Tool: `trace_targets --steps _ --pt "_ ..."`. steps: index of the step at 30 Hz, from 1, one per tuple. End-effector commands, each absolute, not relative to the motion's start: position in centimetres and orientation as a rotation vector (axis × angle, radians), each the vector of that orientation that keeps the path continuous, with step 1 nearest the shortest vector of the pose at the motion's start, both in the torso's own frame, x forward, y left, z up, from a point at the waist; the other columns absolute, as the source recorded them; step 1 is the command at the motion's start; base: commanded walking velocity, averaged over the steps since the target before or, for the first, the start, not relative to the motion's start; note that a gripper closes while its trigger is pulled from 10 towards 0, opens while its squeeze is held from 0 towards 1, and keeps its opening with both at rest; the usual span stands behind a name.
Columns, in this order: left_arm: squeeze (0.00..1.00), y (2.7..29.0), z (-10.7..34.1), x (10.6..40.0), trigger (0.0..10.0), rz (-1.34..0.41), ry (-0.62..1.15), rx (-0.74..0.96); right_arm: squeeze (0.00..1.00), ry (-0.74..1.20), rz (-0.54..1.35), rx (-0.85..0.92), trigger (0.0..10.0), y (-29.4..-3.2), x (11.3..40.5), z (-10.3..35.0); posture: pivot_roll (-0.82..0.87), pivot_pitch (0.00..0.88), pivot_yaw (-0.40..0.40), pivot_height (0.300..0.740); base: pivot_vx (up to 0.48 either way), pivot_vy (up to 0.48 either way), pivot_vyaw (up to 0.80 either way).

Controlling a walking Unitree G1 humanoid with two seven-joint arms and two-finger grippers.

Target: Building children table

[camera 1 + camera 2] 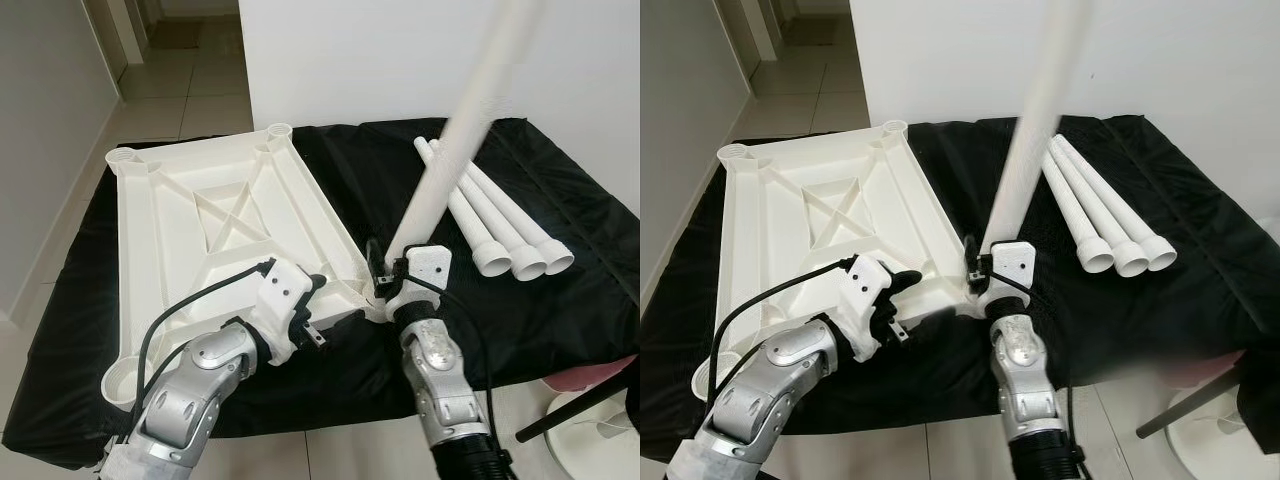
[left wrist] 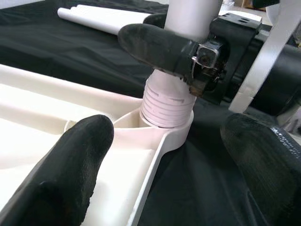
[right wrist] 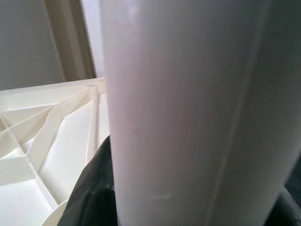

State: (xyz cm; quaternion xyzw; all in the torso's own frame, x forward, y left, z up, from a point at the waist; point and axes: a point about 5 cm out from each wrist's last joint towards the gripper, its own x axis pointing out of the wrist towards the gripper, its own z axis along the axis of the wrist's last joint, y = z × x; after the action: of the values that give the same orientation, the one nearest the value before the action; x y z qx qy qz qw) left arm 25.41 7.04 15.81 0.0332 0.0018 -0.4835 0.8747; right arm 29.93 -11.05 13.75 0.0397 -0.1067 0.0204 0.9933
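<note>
Nearest, the left claw (image 1: 325,322) hangs released at the near right edge of the upturned white tabletop (image 1: 200,240) on the black-covered bench (image 1: 560,290). Just right, the right claw (image 1: 385,270) is clenched on an upright leg (image 1: 455,150) standing in the tabletop's near right corner socket (image 2: 176,136). Farther right lie three spare legs (image 1: 490,215). No writing is readable.

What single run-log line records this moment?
right end effector: shut on table leg | leg in corner socket of tabletop | left end effector: open beside socket
</note>
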Motion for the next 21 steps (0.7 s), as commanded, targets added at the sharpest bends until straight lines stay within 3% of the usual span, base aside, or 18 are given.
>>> trace_targets --steps 1,21 --pt "0.00 7.5 15.5 25.6 10.0 -0.913 0.010 0.085 0.00 -0.047 -0.036 0.094 10.0 -11.7 29.6 10.3 0.00 0.031 0.033 0.740 0.000 0.000 0.00" --pt "0.00 6.6 15.6 25.5 10.0 -0.922 -0.007 0.079 0.00 -0.064 -0.203 0.110 10.0 -10.6 30.3 11.4 -0.02 0.023 0.029 0.740 0.000 0.000 0.00"
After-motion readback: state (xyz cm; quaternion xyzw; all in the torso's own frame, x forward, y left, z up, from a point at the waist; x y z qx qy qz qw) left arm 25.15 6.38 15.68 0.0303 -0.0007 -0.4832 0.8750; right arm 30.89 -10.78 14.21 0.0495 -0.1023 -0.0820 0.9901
